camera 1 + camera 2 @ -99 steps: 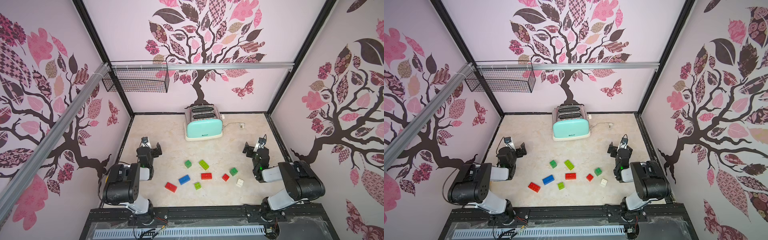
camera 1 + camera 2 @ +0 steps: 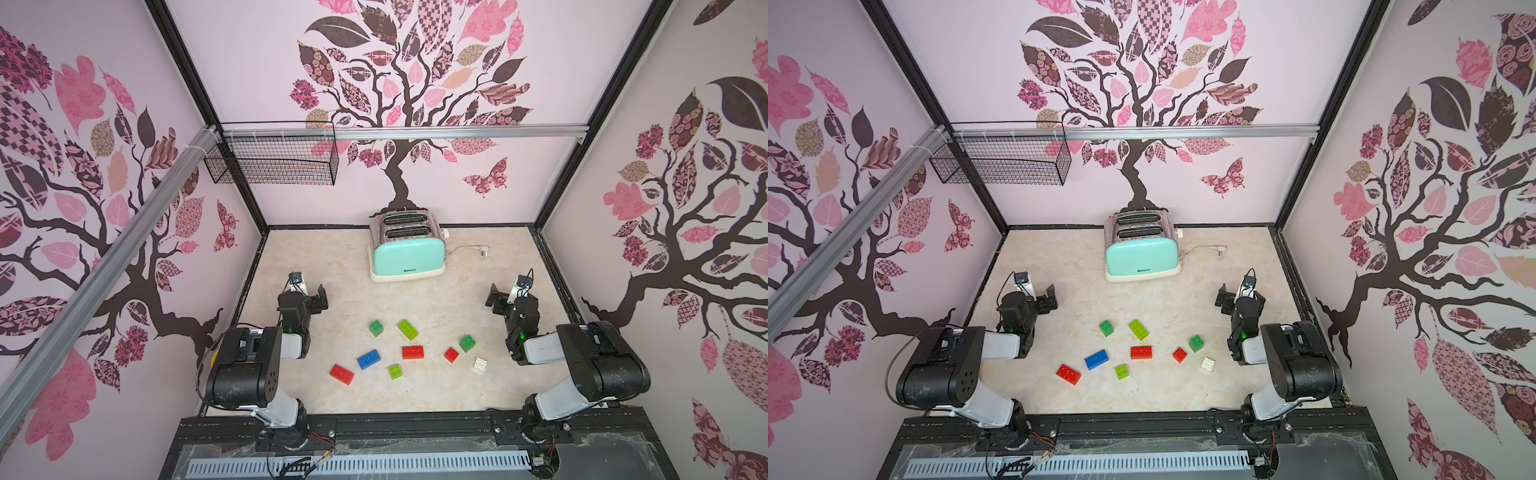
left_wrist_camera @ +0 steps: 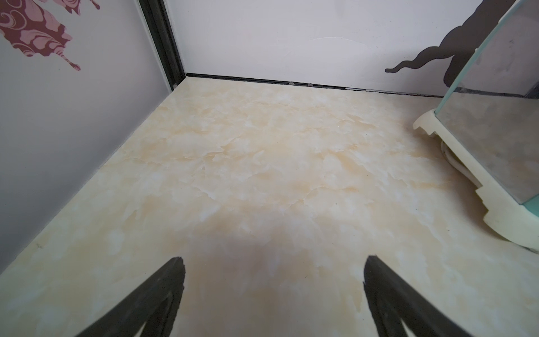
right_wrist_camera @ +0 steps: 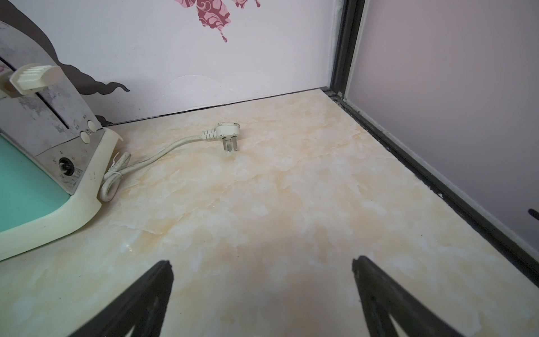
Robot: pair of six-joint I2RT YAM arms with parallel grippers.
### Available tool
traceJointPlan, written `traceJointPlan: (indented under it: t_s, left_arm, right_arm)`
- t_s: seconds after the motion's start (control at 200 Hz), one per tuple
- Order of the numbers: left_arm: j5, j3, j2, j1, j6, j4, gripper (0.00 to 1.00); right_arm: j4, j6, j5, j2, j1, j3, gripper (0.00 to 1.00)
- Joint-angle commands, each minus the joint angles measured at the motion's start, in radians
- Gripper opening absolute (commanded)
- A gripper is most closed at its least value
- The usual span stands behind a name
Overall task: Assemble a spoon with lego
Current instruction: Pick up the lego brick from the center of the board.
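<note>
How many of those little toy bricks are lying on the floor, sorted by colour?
Red bricks: 3
Dark green bricks: 2
Lime green bricks: 2
Blue brick: 1
White brick: 1
Total: 9, all loose, none joined.

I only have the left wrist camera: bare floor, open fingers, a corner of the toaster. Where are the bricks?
Observer: Behind your camera. In both top views the lego lies scattered on the floor between the two arms, nine loose bricks, none joined.
Operator: Which one is closest to my gripper?
Observer: A dark green square brick looks nearest the left gripper, with a lime oblong brick just beside it.
Operator: And the other arm?
Observer: The right gripper is open and empty, facing the toaster's unplugged cord.
</note>
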Motion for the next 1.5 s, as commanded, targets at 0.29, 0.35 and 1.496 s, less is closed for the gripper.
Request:
traceJointPlan:
  t_s: [0.29,0.35,1.496]
  left_arm:
    - [-0.016,0.011,-0.011,-0.003,0.009,-0.007,0.98]
    - [-0.016,0.011,-0.012,-0.003,0.009,-0.007,0.98]
    - [0.290,0.560,-0.320,-0.469,-0.557,-1.386,0.57]
  right_arm:
    - [0.008,-0.007,-0.005,-0.015,-0.005,0.008,1.00]
    - [0.009,-0.007,-0.004,-0.015,-0.005,0.008,1.00]
    - [-1.823,0.425,-0.146,-0.118,0.497,0.632,0.66]
